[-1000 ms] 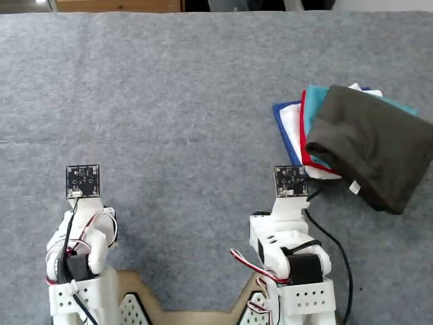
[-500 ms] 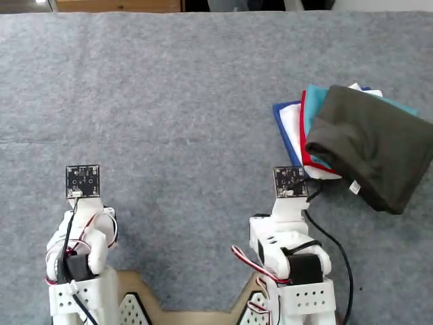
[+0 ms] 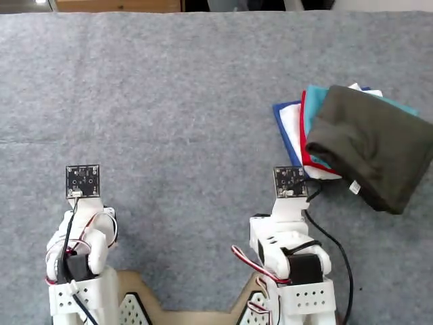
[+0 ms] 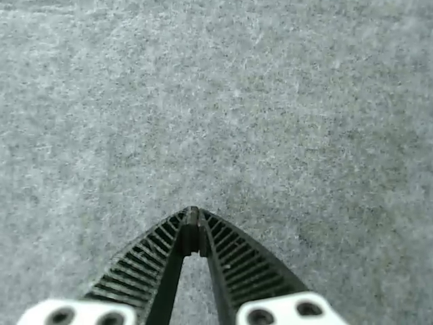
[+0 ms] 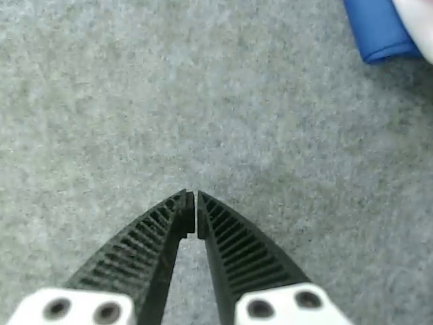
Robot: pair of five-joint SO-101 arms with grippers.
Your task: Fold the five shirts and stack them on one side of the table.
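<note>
High view: shirt stack [image 3: 369, 145] unmoved.

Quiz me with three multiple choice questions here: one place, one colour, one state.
1. Where on the table is the stack of shirts? A) by the left arm B) in the middle C) by the right arm
2. What colour is the top shirt? A) red B) dark olive-grey C) white
3. How are the left gripper and right gripper? A) both shut, empty B) both open C) each shut on a shirt
Answers: 1 C, the high view puts the pile beside the right arm; 2 B, the dark shirt lies over the others; 3 A, each wrist view shows fingertips together, nothing between.
</note>
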